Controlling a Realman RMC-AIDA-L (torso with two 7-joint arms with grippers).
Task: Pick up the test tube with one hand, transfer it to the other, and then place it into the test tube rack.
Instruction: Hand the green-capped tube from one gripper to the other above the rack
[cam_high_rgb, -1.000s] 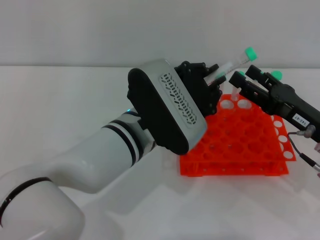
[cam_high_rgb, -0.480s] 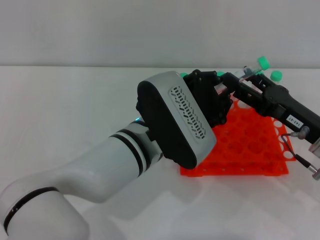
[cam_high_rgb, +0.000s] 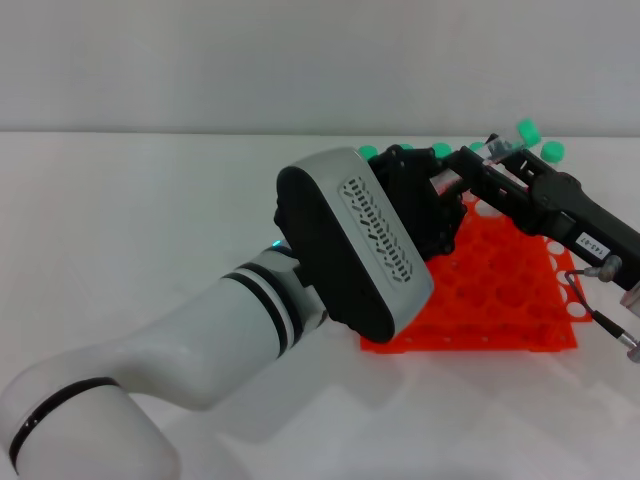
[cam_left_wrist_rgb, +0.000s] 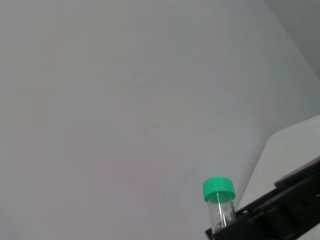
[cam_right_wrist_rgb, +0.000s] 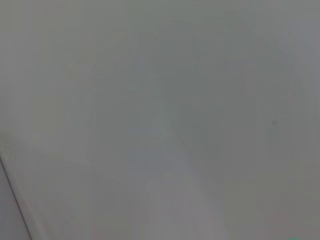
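White surface (cam_high_rgb: 120, 230); above the orange test tube rack (cam_high_rgb: 500, 300) the big left hand (cam_high_rgb: 440, 195) and slim right hand (cam_high_rgb: 492, 168) meet around the green-capped test tube (cam_high_rgb: 517, 137), held aloft, in the left hand's grip, so handover looks underway and racking remains.

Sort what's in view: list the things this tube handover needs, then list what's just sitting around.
In the job:
- test tube, green cap up, between the two hands
- left hand
- right hand
- test tube rack

Just lying about:
- other green-capped tubes in the rack's back row
- white table
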